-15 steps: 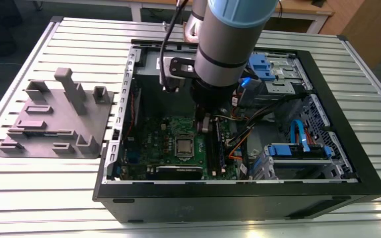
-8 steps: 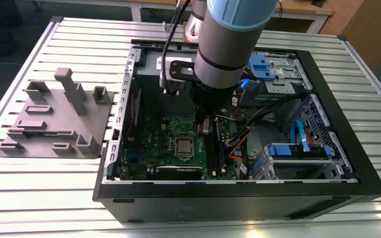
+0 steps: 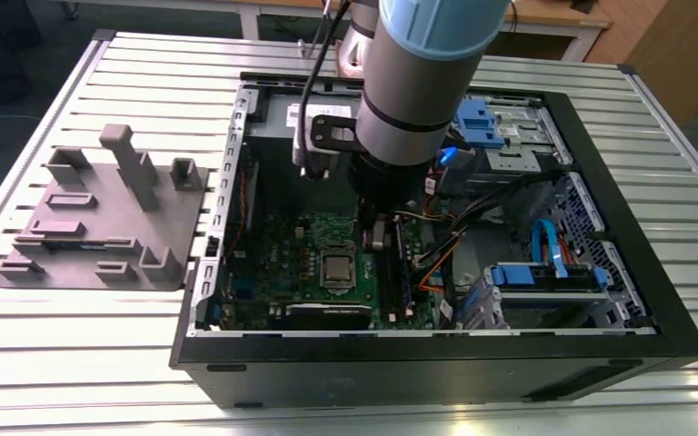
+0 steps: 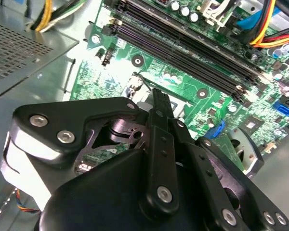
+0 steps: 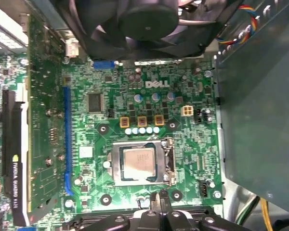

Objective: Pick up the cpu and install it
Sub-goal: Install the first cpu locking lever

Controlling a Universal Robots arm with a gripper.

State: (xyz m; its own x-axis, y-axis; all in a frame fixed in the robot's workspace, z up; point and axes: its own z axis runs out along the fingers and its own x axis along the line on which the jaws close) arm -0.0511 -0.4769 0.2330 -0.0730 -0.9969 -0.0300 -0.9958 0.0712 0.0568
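The cpu point(image 3: 338, 269) point(image 5: 138, 162), a small silver-grey square chip, lies flat inside the metal-framed socket point(image 5: 169, 161) on the green motherboard point(image 3: 279, 263) point(image 5: 183, 96) point(image 4: 111, 72) in the open computer case. My gripper point(image 3: 376, 238) point(image 5: 157, 196) point(image 4: 159, 96) hangs just above the board beside the socket, toward the memory slots point(image 4: 183, 48). Its fingers are shut together with nothing between them, and they do not touch the chip. In the second wrist view the gripper body covers most of the socket.
The black case wall point(image 3: 446, 363) rings the board. A fan point(image 5: 144, 19), a graphics card point(image 5: 43, 120), cables point(image 3: 446, 245) and blue drive bays point(image 3: 543, 277) crowd the inside. A grey plastic fixture point(image 3: 106, 218) with posts stands on the slatted table at the exterior view's left.
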